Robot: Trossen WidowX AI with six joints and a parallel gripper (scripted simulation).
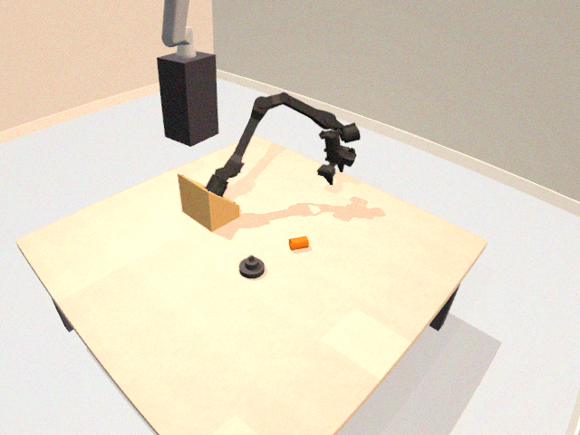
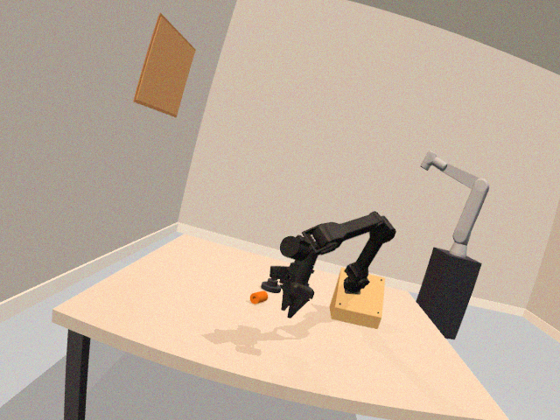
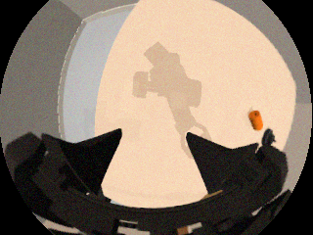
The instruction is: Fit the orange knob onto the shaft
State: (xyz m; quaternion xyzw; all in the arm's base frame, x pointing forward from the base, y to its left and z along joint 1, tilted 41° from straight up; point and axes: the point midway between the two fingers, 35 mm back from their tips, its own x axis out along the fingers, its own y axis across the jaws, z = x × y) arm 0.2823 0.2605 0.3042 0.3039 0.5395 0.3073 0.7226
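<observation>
The orange knob (image 1: 298,243) (image 2: 259,297) (image 3: 255,120) lies on its side on the table. The dark round pedestal (image 1: 251,270) (image 2: 270,286) (image 3: 268,138) stands upright close to the knob, with its short shaft (image 1: 251,258) pointing up. In the exterior view the arm hides part of the pedestal. My gripper (image 1: 336,177) (image 2: 287,311) (image 3: 155,134) is open and empty, fingers pointing down. It hangs above the table, well off to one side of the knob and pedestal. The shaft's flat side cannot be made out.
The arm's base stands on a wooden block (image 1: 225,213) (image 2: 354,314) on the table (image 1: 187,327) (image 2: 157,334) (image 3: 220,59). A grey arm (image 1: 175,23) (image 2: 470,207) on a dark pillar (image 1: 187,98) (image 2: 447,291) stands beyond the table. My arm's shadow falls on the table.
</observation>
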